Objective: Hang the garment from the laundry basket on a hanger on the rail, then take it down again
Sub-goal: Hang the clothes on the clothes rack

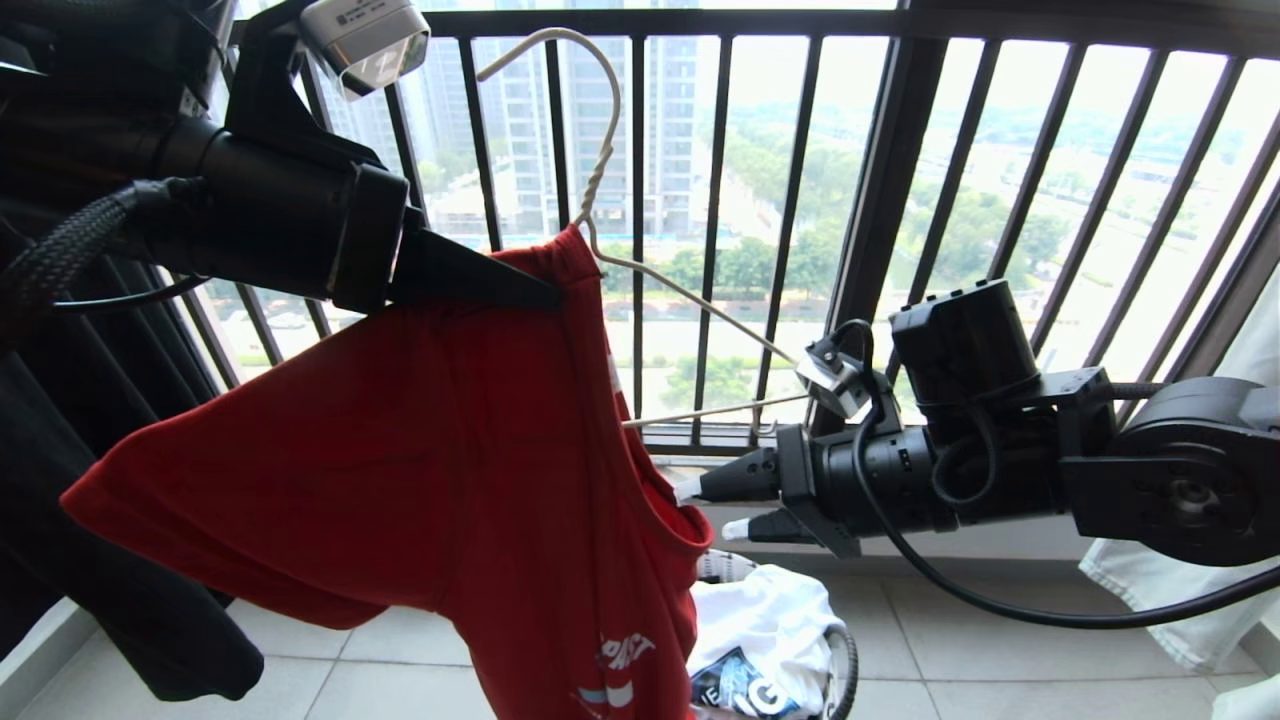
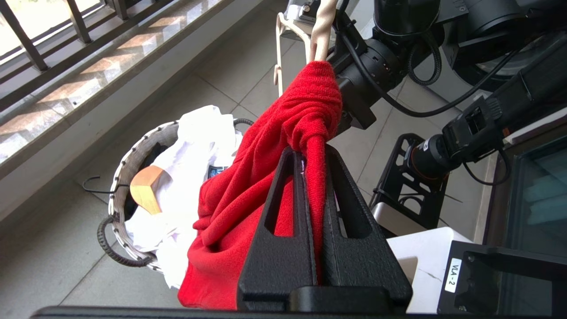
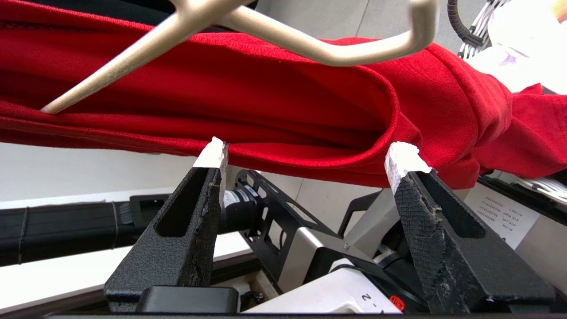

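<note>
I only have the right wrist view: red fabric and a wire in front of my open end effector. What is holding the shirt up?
Observer: The left end effector is shut on a bunched fold of the garment, right at the neck of the hanger.
Operator: Is the hook on anything?
Observer: No. The hook stands free in front of the window railing, and no clothes rail shows.
Operator: What lies under the shirt?
Observer: The laundry basket, with white clothes and a wooden hanger in it.
</note>
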